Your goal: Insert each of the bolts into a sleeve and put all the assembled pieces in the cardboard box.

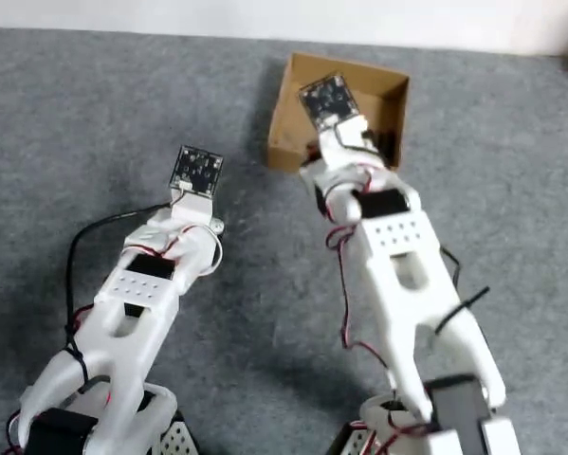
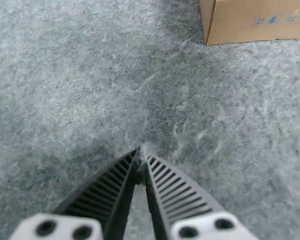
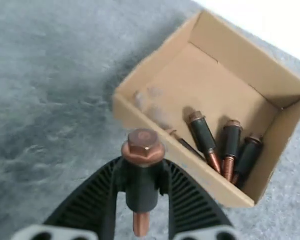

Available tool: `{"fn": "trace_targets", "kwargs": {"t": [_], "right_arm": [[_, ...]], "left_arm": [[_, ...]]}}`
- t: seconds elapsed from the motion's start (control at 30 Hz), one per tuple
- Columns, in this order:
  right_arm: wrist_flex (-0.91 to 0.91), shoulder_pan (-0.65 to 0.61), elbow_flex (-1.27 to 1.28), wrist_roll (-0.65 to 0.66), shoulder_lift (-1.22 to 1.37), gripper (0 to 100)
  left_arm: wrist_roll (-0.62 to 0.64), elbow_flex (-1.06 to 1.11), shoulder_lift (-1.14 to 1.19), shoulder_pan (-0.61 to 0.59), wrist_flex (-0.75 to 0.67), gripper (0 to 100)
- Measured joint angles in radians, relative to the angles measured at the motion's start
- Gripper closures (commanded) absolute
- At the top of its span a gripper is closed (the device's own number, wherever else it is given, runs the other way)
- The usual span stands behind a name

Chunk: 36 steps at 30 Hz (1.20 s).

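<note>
The grey tabletop (image 1: pixel 94 114) is carrying the cardboard box (image 1: pixel 285 114), which is sitting toward its far edge. The right end effector (image 3: pixel 141 165) is clamping an assembled piece (image 3: pixel 141 190), a copper bolt in a black sleeve, by the box's near wall. The left end effector (image 2: pixel 141 155) is pointing down at the tabletop beside the box, fingers pressed together. Four more assembled pieces (image 3: pixel 231 137) are lying together in one corner of the box.

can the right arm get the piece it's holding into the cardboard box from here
Probably yes: the right gripper holds the assembled piece just short of the open cardboard box, nothing between.
</note>
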Motion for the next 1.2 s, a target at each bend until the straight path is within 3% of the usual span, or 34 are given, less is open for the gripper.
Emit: {"fn": "trace_targets", "kwargs": {"t": [1.2], "right_arm": [[-0.006, 0.14, -0.643, -0.002, 0.735, 98.8]], "left_arm": [[0.0, 0.0, 0.0, 0.0, -0.02, 99]]}}
